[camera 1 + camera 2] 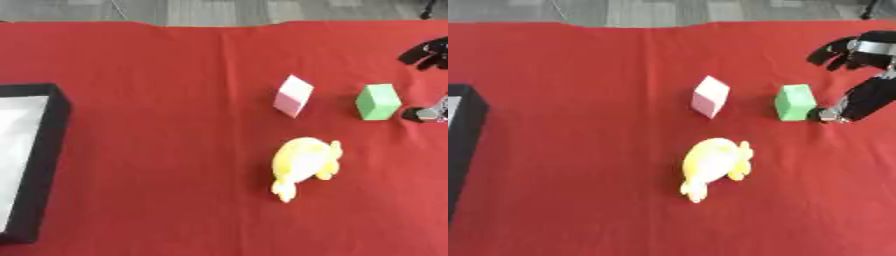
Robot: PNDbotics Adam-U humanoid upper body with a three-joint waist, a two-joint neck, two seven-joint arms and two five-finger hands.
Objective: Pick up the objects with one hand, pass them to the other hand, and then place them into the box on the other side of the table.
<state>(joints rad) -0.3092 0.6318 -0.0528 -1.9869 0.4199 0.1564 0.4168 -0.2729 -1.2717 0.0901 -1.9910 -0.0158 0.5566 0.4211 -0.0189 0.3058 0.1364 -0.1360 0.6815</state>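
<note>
Here, the counter (175, 75) is covered by a red cloth and carries three loose objects on its right half. A pink block (293, 95) stands turned at an angle near the centre; a green block (795, 102) sits just to its right, apart from it. Nearer the robot, below the pink block, a yellow plush toy (303, 164) lies on its side, well clear of both blocks.

The black-walled box (42, 150), with a pale interior, rests at the left edge of the counter, well apart from all three objects.

The right hand (857, 80) enters from the upper right. It is spread: the fingers (837, 51) curve over the cloth above and to the right of the green block, while the thumb (833, 114) reaches down beside the block's lower right corner. Whether the thumb tip touches the block cannot be told. The hand encloses nothing.

The left hand appears in neither eye view. Beyond the far edge of the cloth, a strip of grey floor (219, 10) is visible.
</note>
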